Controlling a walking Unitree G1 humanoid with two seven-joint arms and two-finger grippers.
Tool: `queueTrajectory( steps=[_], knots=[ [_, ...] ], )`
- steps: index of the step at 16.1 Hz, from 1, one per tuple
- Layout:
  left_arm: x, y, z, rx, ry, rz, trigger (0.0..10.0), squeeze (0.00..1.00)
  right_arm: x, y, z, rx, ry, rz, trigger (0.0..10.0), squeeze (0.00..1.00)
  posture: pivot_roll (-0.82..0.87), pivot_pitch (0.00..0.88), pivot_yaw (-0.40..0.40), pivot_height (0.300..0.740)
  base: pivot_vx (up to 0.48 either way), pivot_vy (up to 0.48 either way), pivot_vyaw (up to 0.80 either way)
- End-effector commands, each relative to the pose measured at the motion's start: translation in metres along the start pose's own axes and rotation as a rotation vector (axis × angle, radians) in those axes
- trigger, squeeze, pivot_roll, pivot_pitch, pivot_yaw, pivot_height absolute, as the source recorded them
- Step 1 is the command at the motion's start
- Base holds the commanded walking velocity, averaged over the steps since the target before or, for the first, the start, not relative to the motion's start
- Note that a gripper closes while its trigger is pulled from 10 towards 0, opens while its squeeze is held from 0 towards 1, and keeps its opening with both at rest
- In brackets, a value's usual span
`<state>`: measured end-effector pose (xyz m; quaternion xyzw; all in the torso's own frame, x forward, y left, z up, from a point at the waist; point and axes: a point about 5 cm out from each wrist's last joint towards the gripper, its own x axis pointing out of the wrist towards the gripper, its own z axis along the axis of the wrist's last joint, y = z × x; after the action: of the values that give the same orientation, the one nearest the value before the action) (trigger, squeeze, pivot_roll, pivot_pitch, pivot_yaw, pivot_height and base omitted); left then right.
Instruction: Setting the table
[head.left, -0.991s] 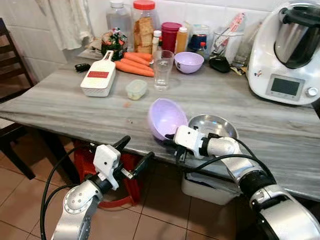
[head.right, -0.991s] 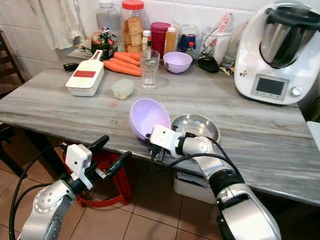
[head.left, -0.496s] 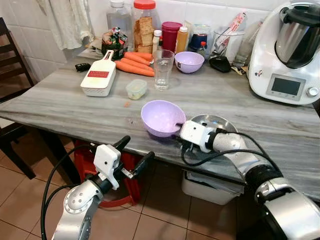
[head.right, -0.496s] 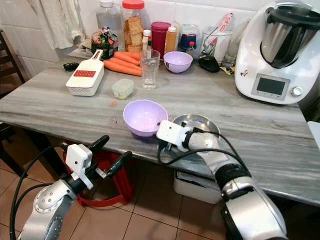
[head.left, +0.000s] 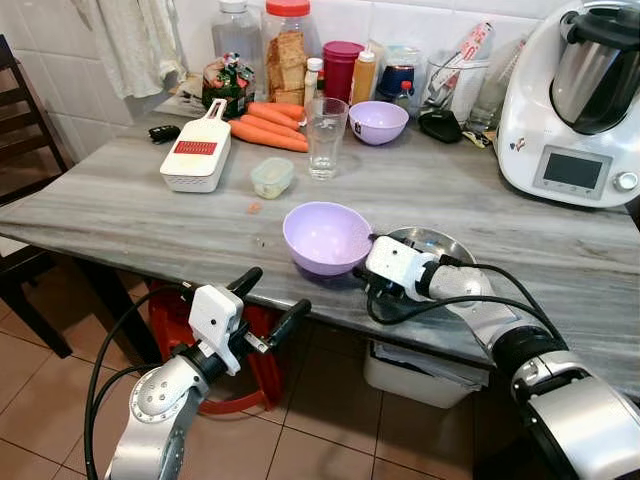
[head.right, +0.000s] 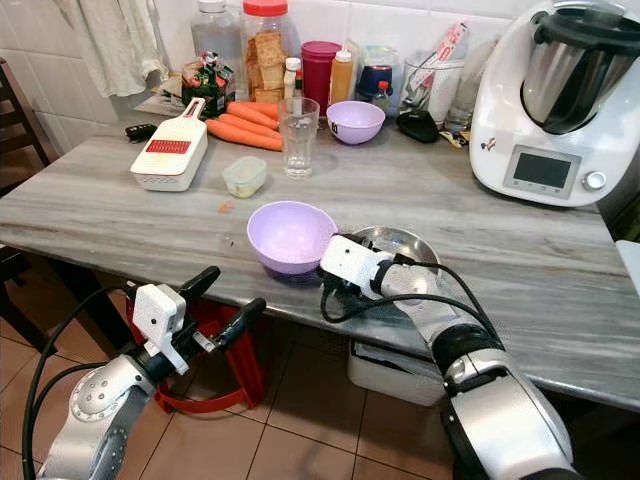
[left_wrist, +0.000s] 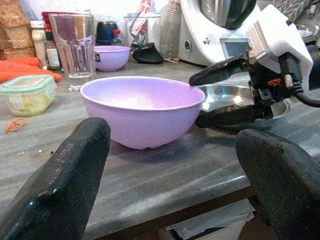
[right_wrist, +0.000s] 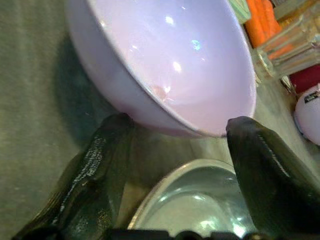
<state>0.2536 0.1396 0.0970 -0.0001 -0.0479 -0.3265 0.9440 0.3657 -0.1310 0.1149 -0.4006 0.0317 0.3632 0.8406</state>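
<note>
Grey marble-patterned worktop (head.left: 120, 205), with a white kitchen machine (head.left: 575, 100) standing at its far right corner. Along the wall behind: jars and bottles, carrots (head.left: 268, 128), a small lilac bowl (head.left: 377, 122); in front of these, a white grater box (head.left: 197, 150), a clear drinking glass (head.left: 326, 137) and a small lidded container (head.left: 272, 177). Near the front edge, the large lilac bowl (head.left: 327, 236) sits upright on the worktop, just beside a steel bowl (head.left: 435, 244) to its right. Right gripper (head.left: 365, 272) lies at the edge of the lilac bowl, jaws parted, one finger above the rim and one low by the bowl's side; they do not clamp it. Left gripper (head.left: 270, 303) is held at the worktop's front edge, above table height, jaws spread wide and empty, facing the lilac bowl.
</note>
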Motion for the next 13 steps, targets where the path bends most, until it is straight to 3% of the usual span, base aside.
queueTrajectory(
  steps=[1,7,8,9,10,13],
  knots=[
    [0.003,0.000,-0.001,0.007,0.013,-0.005,10.0,0.00,0.000,-0.006,-0.002,-0.013,0.036,-0.014,10.0,0.58,0.05,0.000,-0.038,0.740,0.000,0.000,0.00],
    [0.003,-0.001,-0.001,0.006,0.012,0.000,10.0,0.00,0.001,-0.016,0.002,-0.018,0.049,-0.093,10.0,0.56,0.05,0.000,-0.039,0.740,0.000,0.000,0.00],
    [0.003,-0.001,-0.001,0.006,0.012,0.001,10.0,0.00,0.001,-0.018,0.005,-0.008,0.029,-0.114,10.0,0.51,0.05,0.000,-0.039,0.740,0.000,0.000,0.00],
    [0.004,-0.001,-0.001,0.006,0.011,0.003,10.0,0.00,0.000,-0.022,0.009,0.027,-0.015,-0.147,10.0,0.19,0.05,0.000,-0.040,0.740,0.000,0.000,0.00],
    [0.004,-0.001,-0.001,0.006,0.010,0.004,10.0,0.00,0.000,-0.024,0.012,0.047,-0.044,-0.162,10.0,0.00,0.05,0.000,-0.040,0.740,0.000,0.000,0.00],
    [0.005,-0.001,-0.002,0.002,0.010,0.007,10.0,0.00,-0.005,-0.030,0.018,0.122,-0.132,-0.240,10.0,0.00,0.04,0.000,-0.038,0.740,0.000,0.000,0.00]
  ],
)
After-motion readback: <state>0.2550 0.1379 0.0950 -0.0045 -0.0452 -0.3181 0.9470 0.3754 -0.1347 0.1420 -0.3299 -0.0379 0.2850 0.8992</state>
